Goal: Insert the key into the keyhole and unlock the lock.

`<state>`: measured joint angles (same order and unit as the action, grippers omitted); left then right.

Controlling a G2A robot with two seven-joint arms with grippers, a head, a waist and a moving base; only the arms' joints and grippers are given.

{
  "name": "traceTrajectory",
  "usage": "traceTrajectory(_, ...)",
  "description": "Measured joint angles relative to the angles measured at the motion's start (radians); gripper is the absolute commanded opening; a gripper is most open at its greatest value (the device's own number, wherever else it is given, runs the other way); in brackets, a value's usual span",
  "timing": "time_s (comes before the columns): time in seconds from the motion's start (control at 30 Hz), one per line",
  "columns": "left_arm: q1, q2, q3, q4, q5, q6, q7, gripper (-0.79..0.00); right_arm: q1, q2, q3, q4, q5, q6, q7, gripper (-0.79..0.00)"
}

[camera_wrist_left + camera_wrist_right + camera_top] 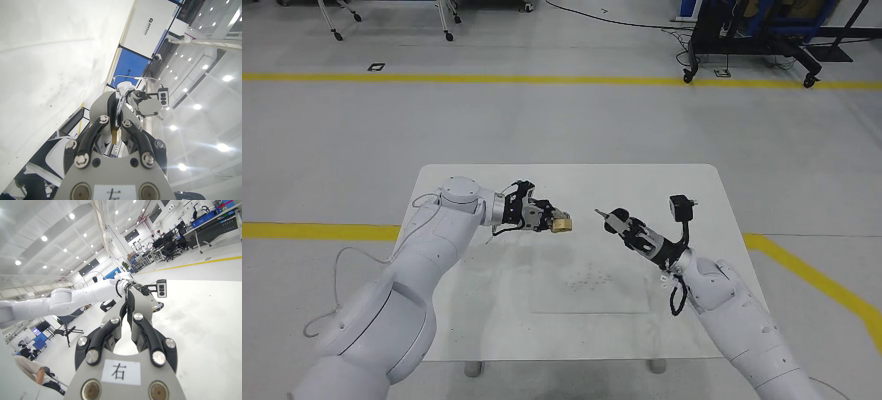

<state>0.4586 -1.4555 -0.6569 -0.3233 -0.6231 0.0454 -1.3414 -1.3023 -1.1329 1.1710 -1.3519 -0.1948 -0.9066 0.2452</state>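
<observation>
My left gripper [545, 219] is shut on a brass padlock [561, 224] and holds it above the middle of the white table [492, 320]. In the left wrist view the padlock's brass body [114, 136] and its steel shackle [120, 105] sit between the closed fingers of the left gripper [117, 115]. My right gripper [615, 220] faces it from the other side, shut on a small key [600, 213] whose tip points at the padlock with a short gap between them. The key's tip [160, 118] pokes out beyond the right gripper. The right gripper [129, 298] hides the key in its own view.
The table top [198, 317] under both grippers is bare, with faint dark scuffs [590, 282] near its middle. Yellow floor lines [542, 78] run behind and beside the table. Carts and desks stand far back in the room.
</observation>
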Motion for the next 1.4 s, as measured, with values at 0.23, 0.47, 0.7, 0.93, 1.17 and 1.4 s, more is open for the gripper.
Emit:
traceTrajectory(0.23,0.0,0.0,0.0,0.0,0.0,0.0,0.0,-0.785,0.0,0.0,-0.001,0.001,0.048,-0.001,0.001,-0.785)
traceTrajectory(0.47,0.025,0.001,-0.007,-0.04,-0.002,0.024,0.038,-0.785,0.008,0.002,0.018,-0.036,-0.043,0.015,-0.01,-0.785)
traceTrajectory(0.7,0.035,0.005,-0.016,-0.087,0.02,0.137,0.09,-0.785,-0.034,0.018,0.107,-0.227,-0.626,0.02,-0.117,-0.785)
traceTrajectory(0.93,0.045,0.008,-0.03,-0.11,0.032,0.187,0.134,-0.785,-0.213,0.04,0.111,-0.452,-1.388,0.199,-0.428,-0.785)
traceTrajectory(1.17,0.056,0.011,-0.036,-0.146,0.052,0.202,0.148,-0.785,-0.296,0.043,0.085,-0.495,-1.666,0.413,-0.444,-0.785)
traceTrajectory(1.4,0.056,0.011,-0.036,-0.146,0.052,0.201,0.147,-0.785,-0.295,0.043,0.086,-0.494,-1.662,0.411,-0.445,-0.785)
